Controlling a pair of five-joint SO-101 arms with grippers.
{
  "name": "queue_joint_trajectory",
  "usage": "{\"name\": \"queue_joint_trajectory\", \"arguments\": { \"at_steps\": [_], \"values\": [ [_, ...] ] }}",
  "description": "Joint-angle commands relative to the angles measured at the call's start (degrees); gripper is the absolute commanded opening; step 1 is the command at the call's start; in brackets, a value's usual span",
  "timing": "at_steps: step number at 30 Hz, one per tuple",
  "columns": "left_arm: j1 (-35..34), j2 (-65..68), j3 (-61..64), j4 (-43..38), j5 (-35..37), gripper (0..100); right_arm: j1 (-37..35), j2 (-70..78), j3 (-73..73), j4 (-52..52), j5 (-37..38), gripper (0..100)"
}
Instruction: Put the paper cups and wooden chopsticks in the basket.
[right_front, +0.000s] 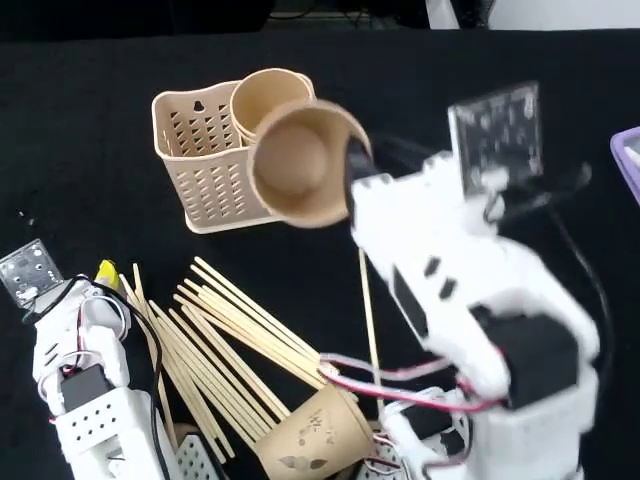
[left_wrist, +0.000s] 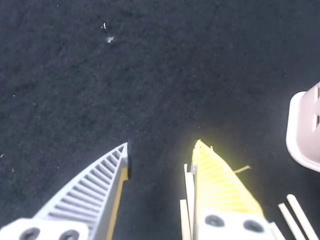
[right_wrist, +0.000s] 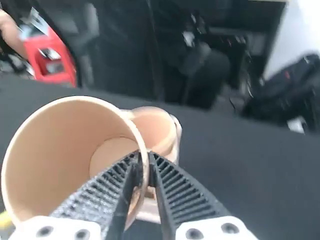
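Note:
My right gripper is shut on the rim of a paper cup, held in the air with its mouth tipped sideways, just beside the beige slotted basket. A stack of nested cups stands inside the basket. Another cup with a leaf print lies on its side near the table's front. Several wooden chopsticks are scattered on the black cloth between the arms. My left gripper is open low over bare cloth at the front left, with chopstick ends beside its yellow finger.
A purple container's edge shows at the far right. The basket's corner is visible in the left wrist view. One single chopstick lies apart, close to the right arm's base.

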Motion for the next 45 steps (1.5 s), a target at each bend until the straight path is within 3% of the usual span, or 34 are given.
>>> {"name": "queue_joint_trajectory", "arguments": {
  "at_steps": [1, 12, 22, 28, 34, 41, 45],
  "values": [
    [-0.13, -0.62, -2.42, 0.18, 0.00, 21, -1.41, 11.74, -13.05, -2.81, -0.18, 1.1],
    [-0.13, -0.62, -2.42, 0.18, 0.00, 21, 2.46, 44.26, -36.97, 1.85, -0.09, 1.1],
    [-0.13, -0.62, -2.42, 0.26, 0.00, 21, 4.57, 54.99, -46.99, 8.62, 0.00, 1.8],
    [-0.13, -0.62, -2.42, 0.26, 0.00, 21, 3.43, 54.64, -51.12, 15.82, 3.16, 29.2],
    [-0.13, -0.62, -2.42, 0.35, 0.00, 21, 3.69, 51.21, -58.33, 29.98, 3.16, 30.4],
    [-0.13, -0.62, -2.42, 0.35, 0.00, 21, 5.19, 41.98, -38.55, 30.42, 8.44, 20.9],
    [-0.13, -0.62, -2.42, 0.26, -0.09, 21, 4.84, 32.84, -17.36, 30.33, 19.16, 20.9]
  ]
}}
